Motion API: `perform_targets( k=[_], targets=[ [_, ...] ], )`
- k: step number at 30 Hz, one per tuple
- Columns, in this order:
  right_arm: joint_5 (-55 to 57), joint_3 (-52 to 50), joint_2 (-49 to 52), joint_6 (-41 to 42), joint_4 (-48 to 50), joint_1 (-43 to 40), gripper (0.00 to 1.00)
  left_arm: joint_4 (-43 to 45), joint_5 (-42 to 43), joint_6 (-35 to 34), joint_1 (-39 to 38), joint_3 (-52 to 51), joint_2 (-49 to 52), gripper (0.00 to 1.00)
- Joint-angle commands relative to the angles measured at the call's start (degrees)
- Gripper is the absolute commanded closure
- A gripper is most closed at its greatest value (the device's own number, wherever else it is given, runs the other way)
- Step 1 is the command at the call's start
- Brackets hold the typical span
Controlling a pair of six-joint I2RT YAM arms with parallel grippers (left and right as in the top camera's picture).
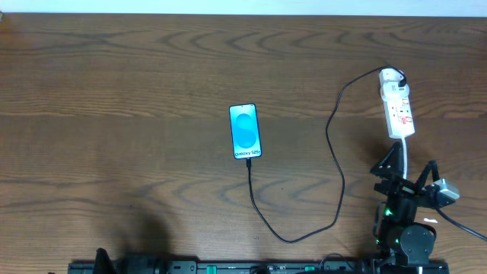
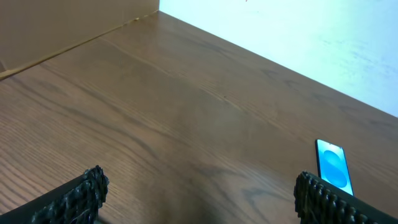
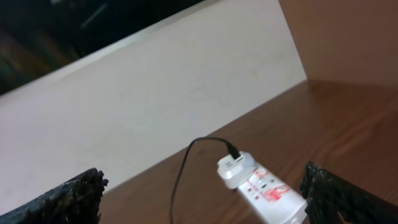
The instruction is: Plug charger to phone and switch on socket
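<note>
Phone [image 1: 244,132] lies flat, screen up, mid-desk [image 1: 114,114]. Charger [image 1: 250,183] — the black cable meets the phone's near edge, loops toward the desk's near side, then climbs right to its white plug head [image 1: 391,76], which sits at the far end of the socket [image 1: 399,114]. Socket lies at the desk's right, well apart from the phone; switch position too small to tell. Right pincer [image 3: 204,180] — jaws spread wide, gripping nothing, just on the socket's near side. Left pincer [image 2: 200,183] equally wide, empty, over bare desk, phone ahead to its right.
</note>
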Motion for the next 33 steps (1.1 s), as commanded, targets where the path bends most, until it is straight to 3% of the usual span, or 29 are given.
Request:
perform_targets(
  k=[1,12,21,33],
  targets=[
    [-2.6,-0.1,-0.9,-9.4,-1.0,-0.8,0.01,0.2,-0.4,-0.1,0.2,0.4,-0.4,0.02],
    [-5.2,-0.1,-1.0,-16.5,-11.3,-5.5,0.01,0.2,-0.4,-0.1,0.2,0.4,-0.4,0.02],
    [-11.4,-0.1,-1.0,-24.5,-12.2,-8.2,0.01,0.2,-0.4,-0.1,0.2,0.4,-0.4,0.02],
    [-11.8,0.0,-0.9,-24.5,-12.3,-8.3,0.01,0.2,-0.4,-0.1,0.2,0.4,-0.4,0.02]
  ],
)
